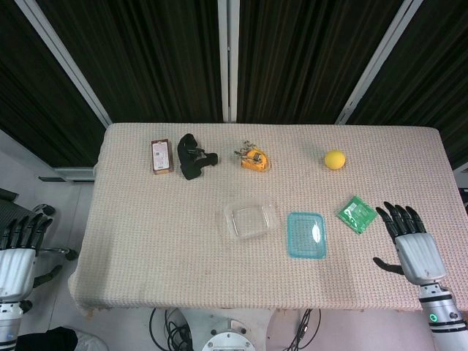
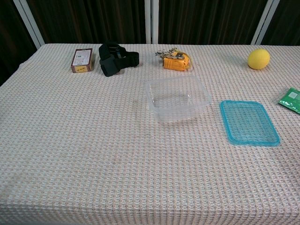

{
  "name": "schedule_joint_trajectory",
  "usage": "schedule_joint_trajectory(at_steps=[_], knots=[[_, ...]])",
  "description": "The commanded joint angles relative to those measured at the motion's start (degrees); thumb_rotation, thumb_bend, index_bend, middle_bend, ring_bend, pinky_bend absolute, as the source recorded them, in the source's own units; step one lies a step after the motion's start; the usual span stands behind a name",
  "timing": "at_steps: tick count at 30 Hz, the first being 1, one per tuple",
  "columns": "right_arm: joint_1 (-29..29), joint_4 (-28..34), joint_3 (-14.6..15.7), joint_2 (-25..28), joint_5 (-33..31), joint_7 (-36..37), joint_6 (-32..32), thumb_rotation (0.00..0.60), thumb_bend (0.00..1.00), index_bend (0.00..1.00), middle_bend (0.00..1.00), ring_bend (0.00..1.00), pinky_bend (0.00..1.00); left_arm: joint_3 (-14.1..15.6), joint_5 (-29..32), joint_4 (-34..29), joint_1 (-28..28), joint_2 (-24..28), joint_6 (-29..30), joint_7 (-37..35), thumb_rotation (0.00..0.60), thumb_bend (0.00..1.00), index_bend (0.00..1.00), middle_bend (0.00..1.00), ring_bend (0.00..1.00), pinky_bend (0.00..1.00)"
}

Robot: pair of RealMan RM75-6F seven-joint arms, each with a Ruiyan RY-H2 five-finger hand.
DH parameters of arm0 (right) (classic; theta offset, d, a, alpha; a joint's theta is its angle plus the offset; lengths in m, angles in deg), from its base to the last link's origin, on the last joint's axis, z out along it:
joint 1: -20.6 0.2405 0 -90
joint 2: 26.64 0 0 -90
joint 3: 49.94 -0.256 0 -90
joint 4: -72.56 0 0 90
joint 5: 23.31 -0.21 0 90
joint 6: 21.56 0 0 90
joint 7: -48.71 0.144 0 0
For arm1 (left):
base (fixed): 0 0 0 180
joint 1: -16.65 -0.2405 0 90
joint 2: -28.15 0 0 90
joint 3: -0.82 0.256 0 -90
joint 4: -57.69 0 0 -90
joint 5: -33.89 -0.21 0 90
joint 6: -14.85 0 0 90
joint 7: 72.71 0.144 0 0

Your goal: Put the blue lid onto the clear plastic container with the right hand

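Table point(image 1: 146, 241) under woven beige cloth, dark slatted wall behind. All places given from yellow ball point(image 1: 335, 159), which sits near far right of table. Orange tape measure point(image 1: 254, 158) with metal clip left of ball, same far row. Black strap-like object point(image 1: 193, 156) further left of ball, beside tape measure. Small brown box point(image 1: 161, 156) furthest left of ball, just beside black object. Green packet point(image 1: 356, 213) nearer than ball, slightly right, lying flat; cut off at right edge in chest view point(image 2: 291, 99).
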Motion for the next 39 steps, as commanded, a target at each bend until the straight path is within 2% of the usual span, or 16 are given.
schedule_joint_trajectory(at_steps=[1,5,10,18,31,39], knots=[[2.21,-0.39,0.77,-2.51,0.72,-0.80,-3.61,0.600,0.00,0.00,0.00,0.00,0.00,0.07,-0.21,0.07,0.02,-0.09,-0.01,0.03,0.600,0.07,0.12,0.04,0.00,0.00],[5.40,-0.43,1.41,-5.58,2.31,-2.44,-8.37,0.600,0.00,0.00,0.00,0.00,0.00,0.09,-0.33,0.21,0.01,-0.03,-0.07,-0.30,0.600,0.07,0.12,0.04,0.00,0.00],[9.23,-2.31,0.69,-10.58,0.72,-3.90,-14.32,0.600,0.00,0.00,0.00,0.00,0.00,-0.13,-0.06,0.61,-0.09,0.08,0.01,-1.34,0.600,0.07,0.12,0.04,0.00,0.00],[13.71,-7.15,-1.15,-16.85,-2.03,-4.16,-19.31,0.600,0.00,0.00,0.00,0.00,0.00,-0.11,-0.07,1.24,0.00,0.00,-0.39,-2.16,0.600,0.07,0.12,0.04,0.00,0.00],[16.76,-13.40,-2.40,-19.68,-8.14,-4.84,-23.79,0.600,0.00,0.00,0.00,0.00,0.00,-0.11,0.19,1.67,0.33,-0.53,-1.36,-2.12,0.600,0.07,0.12,0.04,0.00,0.00],[18.96,-20.96,-6.42,-20.29,-14.89,-0.92,-26.92,0.600,0.00,0.00,0.00,0.00,0.00,-0.30,0.36,1.43,0.76,-0.59,-1.98,-1.56,0.600,0.07,0.12,0.04,0.00,0.00]])
